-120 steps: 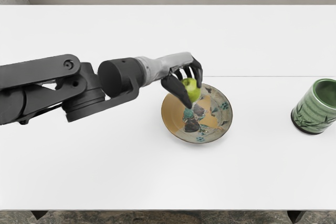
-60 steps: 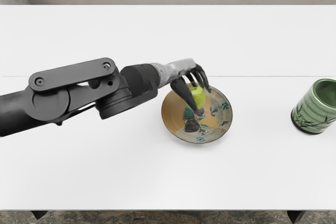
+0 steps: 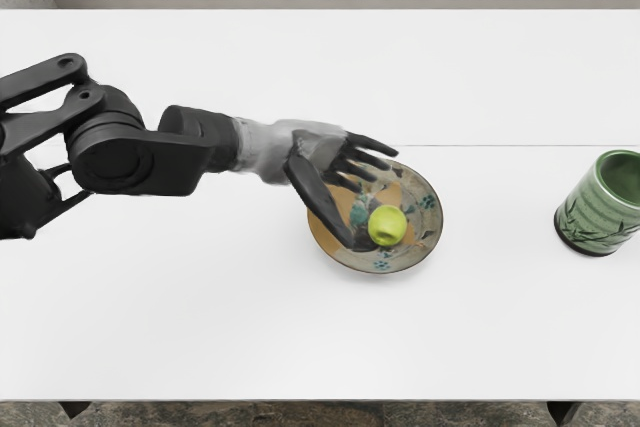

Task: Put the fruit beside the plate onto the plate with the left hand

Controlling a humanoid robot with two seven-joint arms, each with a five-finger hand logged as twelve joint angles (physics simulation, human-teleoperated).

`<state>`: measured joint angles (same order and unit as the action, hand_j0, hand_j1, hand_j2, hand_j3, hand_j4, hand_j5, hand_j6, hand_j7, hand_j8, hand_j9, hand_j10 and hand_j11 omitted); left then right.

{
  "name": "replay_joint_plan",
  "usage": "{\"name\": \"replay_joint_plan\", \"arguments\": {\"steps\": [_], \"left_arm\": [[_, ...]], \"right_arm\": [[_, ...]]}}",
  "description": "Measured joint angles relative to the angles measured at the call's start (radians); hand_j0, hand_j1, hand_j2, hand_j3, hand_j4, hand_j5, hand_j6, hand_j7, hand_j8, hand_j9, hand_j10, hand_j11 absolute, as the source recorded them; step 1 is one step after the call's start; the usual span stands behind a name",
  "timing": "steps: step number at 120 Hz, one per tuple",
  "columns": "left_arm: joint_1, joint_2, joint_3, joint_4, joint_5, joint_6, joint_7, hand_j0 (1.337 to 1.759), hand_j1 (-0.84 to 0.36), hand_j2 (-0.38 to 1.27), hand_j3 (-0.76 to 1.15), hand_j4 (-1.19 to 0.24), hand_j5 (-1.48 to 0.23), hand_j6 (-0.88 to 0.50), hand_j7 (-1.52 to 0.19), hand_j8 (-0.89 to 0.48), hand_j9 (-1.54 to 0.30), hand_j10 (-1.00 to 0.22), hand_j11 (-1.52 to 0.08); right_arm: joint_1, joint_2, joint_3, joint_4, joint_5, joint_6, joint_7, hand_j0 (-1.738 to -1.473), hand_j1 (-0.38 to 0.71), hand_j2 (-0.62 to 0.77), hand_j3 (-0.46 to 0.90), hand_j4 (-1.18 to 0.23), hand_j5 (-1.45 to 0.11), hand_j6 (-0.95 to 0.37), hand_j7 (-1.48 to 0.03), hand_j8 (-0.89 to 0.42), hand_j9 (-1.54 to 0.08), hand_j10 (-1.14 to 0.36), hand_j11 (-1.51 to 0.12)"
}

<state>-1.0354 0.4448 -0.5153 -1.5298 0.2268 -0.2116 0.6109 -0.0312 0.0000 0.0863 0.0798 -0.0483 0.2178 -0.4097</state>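
Note:
A green apple [image 3: 387, 224] lies on the patterned brown plate [image 3: 420, 199] in the middle of the white table. My left hand [image 3: 345, 182] hovers over the plate's left rim, just left of the apple and not touching it. Its fingers [image 3: 372, 145] are spread and hold nothing. The left arm reaches in from the picture's left edge. The right arm is out of view.
A green ceramic cup [image 3: 603, 202] stands at the right edge of the table, well away from the plate. The table's front edge runs along the bottom of the view.
The left hand let go of the apple, which now rests on the plate. The hand opened and the arm drew back to the left.

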Motion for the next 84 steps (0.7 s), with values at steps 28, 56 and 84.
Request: {"name": "replay_joint_plan", "arguments": {"steps": [28, 56, 84], "left_arm": [[0.090, 0.309, -0.165, -0.015, -0.407, -0.356, 0.000, 1.658, 0.29, 0.02, 0.00, -0.05, -0.07, -0.04, -0.07, -0.04, -0.07, -0.05, -0.07], [0.165, 0.569, -0.182, -0.009, -0.496, -0.395, 0.000, 1.658, 0.32, 0.01, 0.00, -0.03, -0.04, -0.02, -0.04, -0.02, -0.04, -0.03, -0.04], [0.201, 0.654, -0.174, 0.008, -0.502, -0.400, 0.000, 1.658, 0.32, 0.00, 0.00, -0.02, -0.03, -0.02, -0.03, -0.02, -0.03, -0.02, -0.03]], "right_arm": [[0.005, 0.000, 0.001, 0.001, 0.002, 0.000, -0.001, -1.658, -0.35, 0.00, 0.00, 0.00, 0.00, 0.00, 0.00, 0.00, 0.00, 0.00, 0.00], [0.006, 0.000, 0.002, 0.002, 0.002, 0.001, 0.000, -1.658, -0.35, 0.00, 0.00, 0.00, 0.00, 0.00, 0.00, 0.00, 0.00, 0.00, 0.00], [0.006, 0.000, 0.003, 0.004, 0.002, 0.001, 0.000, -1.658, -0.35, 0.00, 0.00, 0.00, 0.00, 0.00, 0.00, 0.00, 0.00, 0.00, 0.00]]}}
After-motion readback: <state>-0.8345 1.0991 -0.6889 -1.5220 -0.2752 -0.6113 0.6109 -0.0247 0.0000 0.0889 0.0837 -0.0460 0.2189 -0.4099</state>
